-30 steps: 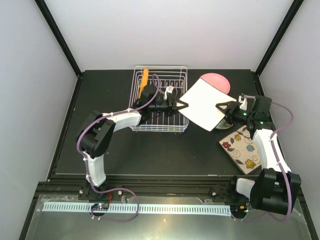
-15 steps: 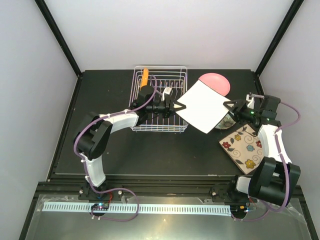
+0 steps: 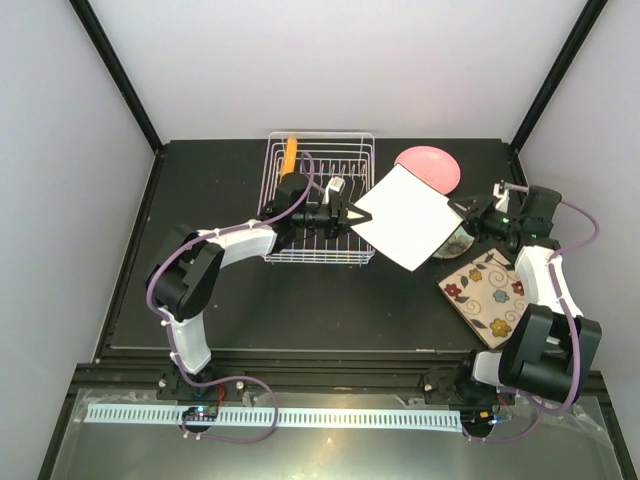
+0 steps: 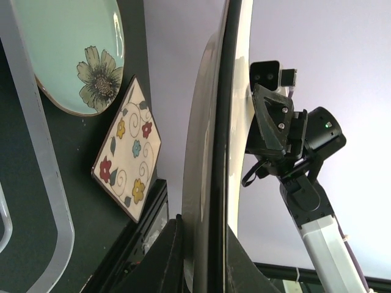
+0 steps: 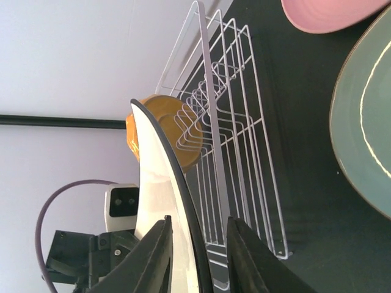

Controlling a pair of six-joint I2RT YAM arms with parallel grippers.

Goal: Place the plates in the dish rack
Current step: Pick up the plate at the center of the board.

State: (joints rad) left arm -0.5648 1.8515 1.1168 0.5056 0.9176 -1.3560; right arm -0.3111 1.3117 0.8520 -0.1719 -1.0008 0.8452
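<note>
Two grippers meet at the plain white square plate [image 3: 405,218], which hangs tilted between them. The left gripper [image 3: 352,212] is clamped on one corner. The right gripper [image 3: 461,209] straddles the opposite corner, grip unclear. The dish rack [image 3: 318,259] sits under the left gripper, with a small orange plate [image 3: 290,152] upright at its far end.

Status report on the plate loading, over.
Left gripper shut on white square plate corner, plate airborne beside dish rack. Right gripper open, straddling opposite corner. Orange plate racked; left arm lies across the rack.
</note>
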